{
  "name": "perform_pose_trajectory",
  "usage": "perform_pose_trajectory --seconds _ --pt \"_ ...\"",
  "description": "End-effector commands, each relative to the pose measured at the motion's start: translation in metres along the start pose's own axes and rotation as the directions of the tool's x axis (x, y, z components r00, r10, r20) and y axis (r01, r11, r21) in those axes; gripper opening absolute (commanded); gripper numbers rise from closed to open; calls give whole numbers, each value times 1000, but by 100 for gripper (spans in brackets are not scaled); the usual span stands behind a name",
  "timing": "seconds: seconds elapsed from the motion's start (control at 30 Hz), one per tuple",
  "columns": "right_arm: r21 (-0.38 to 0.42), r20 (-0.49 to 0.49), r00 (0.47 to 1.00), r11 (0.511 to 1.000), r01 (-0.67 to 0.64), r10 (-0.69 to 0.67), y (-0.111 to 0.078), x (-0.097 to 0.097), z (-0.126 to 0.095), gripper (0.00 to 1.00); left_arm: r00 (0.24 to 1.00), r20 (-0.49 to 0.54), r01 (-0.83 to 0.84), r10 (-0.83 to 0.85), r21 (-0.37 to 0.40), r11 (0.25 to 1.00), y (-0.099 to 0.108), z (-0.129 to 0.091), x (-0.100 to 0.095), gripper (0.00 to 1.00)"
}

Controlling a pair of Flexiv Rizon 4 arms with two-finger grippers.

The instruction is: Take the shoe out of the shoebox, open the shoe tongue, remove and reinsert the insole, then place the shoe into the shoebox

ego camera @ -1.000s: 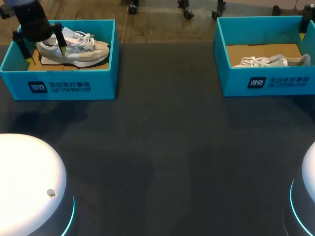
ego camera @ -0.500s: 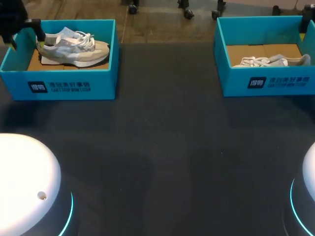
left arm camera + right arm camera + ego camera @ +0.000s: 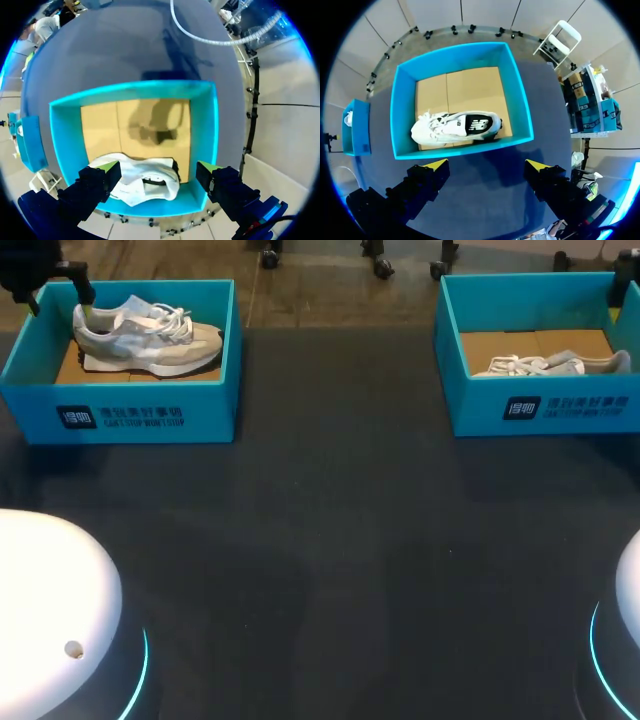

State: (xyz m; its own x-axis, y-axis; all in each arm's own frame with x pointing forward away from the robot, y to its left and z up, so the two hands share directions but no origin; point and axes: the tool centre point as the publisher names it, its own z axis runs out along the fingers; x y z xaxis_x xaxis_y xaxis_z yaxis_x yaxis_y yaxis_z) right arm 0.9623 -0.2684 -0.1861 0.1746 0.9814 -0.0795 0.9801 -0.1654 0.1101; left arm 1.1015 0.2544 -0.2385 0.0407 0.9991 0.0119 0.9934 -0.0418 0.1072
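A white and grey sneaker (image 3: 148,335) stands upright in the left teal shoebox (image 3: 130,415). My left gripper (image 3: 58,295) hangs open above that box's far left corner, touching nothing. In the left wrist view the left gripper (image 3: 157,167) is high over the sneaker's heel (image 3: 145,185), fingers wide apart. A second white sneaker (image 3: 550,364) lies in the right teal shoebox (image 3: 560,408). In the right wrist view my right gripper (image 3: 487,165) stands open and empty, well above the table in front of this shoebox (image 3: 400,115) and its sneaker (image 3: 455,127).
Dark table surface (image 3: 340,540) stretches between and in front of the two boxes. The arm bases show as white domes (image 3: 50,590) at the near left and near right corners. Each box has a cardboard floor (image 3: 135,125).
My left gripper, which straddled the sneaker's heel inside the left box, has drawn back toward the far left corner, still open. The sneaker stays in the box. The right side is unchanged.
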Motion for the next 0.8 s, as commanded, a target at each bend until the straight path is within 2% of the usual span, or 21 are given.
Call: perform_pose_trajectory --seconds 0.03,0.17,0.47,0.63,0.8 --pt "0 1 1000 1000 0 0 0 0 0 100 1000 -1 10 -10 25 1000 38 17 13 100" --pt "0 1 1000 1000 0 0 0 0 0 100 1000 8 13 -13 31 999 59 31 19 100" --pt "0 1 1000 1000 0 0 0 0 0 100 998 -45 51 -50 21 998 90 58 20 100" --pt "0 1 1000 1000 0 0 0 0 0 100 997 -50 65 -63 44 997 100 70 24 100" --pt "0 1 1000 1000 0 0 0 0 0 100 996 -51 71 -68 53 996 102 78 30 100"
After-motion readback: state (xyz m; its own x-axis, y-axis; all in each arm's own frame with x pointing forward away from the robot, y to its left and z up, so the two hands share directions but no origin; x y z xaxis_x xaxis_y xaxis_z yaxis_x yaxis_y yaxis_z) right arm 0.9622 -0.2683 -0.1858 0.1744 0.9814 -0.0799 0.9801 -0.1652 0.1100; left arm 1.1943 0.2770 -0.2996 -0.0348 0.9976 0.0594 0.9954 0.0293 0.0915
